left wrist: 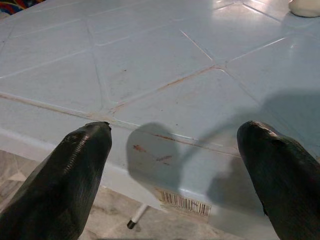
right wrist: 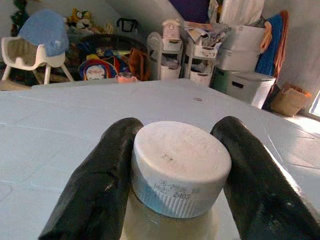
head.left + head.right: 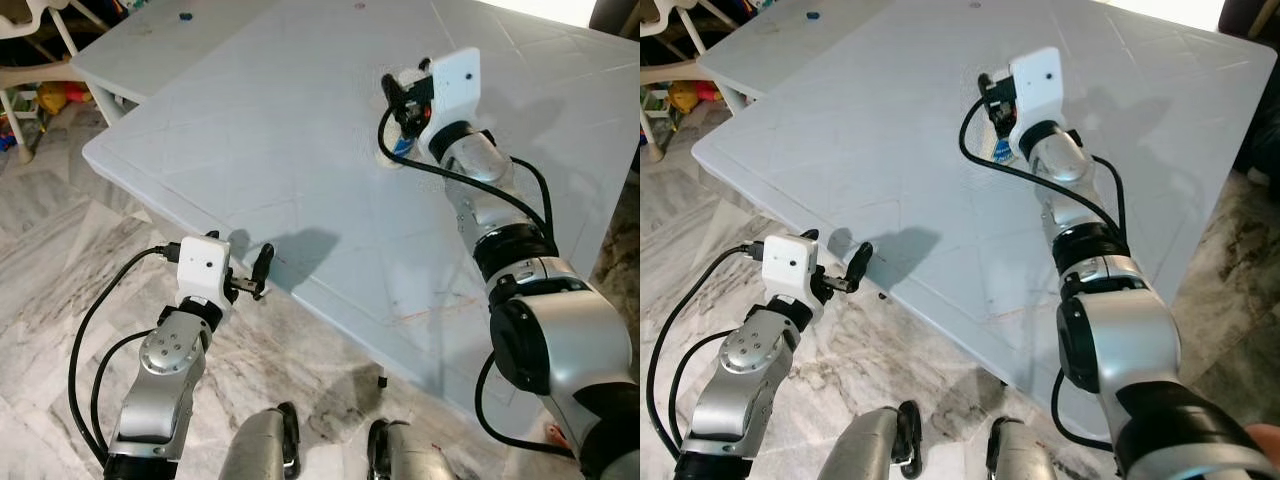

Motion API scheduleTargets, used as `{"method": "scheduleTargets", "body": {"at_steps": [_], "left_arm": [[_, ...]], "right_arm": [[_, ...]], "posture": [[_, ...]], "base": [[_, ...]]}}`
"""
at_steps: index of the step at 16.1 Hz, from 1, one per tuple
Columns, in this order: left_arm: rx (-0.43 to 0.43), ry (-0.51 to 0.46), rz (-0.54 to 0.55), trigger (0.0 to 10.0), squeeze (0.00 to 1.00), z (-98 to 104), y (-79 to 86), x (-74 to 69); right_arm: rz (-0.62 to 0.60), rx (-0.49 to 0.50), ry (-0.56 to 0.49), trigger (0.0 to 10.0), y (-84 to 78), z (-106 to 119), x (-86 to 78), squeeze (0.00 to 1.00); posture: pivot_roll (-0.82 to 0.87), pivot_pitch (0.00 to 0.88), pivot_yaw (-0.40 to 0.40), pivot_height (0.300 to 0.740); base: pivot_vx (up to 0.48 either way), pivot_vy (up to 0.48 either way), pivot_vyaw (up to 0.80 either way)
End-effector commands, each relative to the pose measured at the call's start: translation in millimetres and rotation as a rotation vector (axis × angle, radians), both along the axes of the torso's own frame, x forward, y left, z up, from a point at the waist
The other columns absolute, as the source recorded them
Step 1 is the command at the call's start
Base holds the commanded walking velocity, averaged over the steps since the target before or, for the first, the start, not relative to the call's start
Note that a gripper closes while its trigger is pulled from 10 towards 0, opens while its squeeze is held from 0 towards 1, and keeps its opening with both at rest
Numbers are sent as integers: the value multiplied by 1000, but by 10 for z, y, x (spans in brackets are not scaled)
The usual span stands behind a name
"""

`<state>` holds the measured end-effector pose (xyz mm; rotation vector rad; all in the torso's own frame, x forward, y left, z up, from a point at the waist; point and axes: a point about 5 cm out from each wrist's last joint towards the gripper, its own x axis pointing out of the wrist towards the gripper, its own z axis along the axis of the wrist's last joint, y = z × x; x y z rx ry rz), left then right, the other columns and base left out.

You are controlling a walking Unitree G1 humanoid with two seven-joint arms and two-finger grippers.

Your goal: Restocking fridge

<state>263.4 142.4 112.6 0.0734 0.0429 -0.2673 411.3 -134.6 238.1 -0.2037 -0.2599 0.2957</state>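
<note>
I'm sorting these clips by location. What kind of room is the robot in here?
Probably a lived-in family room or storage corner of a home: a white plastic table on marble floor, with a baby high chair, toys and stacked storage boxes behind it.

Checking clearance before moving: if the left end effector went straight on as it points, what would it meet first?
Probably the near edge of the white table; the open left end effector points at it.

Pale blue table (image 3: 300, 150), white bottle cap (image 2: 181, 167), grey-veined marble floor (image 3: 60, 270).
</note>
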Motion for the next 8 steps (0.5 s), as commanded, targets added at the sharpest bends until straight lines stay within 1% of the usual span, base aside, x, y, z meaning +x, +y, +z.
{"method": "scheduleTargets", "body": {"at_steps": [1,4,6,7,8], "left_arm": [[12,13,0,10000,0,-12,31,-3],[12,14,-3,10000,0,-14,15,16],[13,18,-6,10000,0,-28,2,23],[14,20,-8,10000,0,-38,-10,29],[32,33,22,10000,0,-59,-8,45]], "right_arm": [[1,13,45,39,24,-45,16,0],[0,9,67,0,15,-96,15,0],[3,3,99,39,9,-137,18,0],[15,25,119,0,7,-161,15,0],[32,28,115,0,9,-171,3,0]], "posture": [[171,192,105,740],[169,183,104,740],[164,177,102,740],[158,168,100,740],[152,159,99,740]], "base": [[0,0,0],[0,0,0],[0,0,0],[0,0,0],[0,0,0]]}}
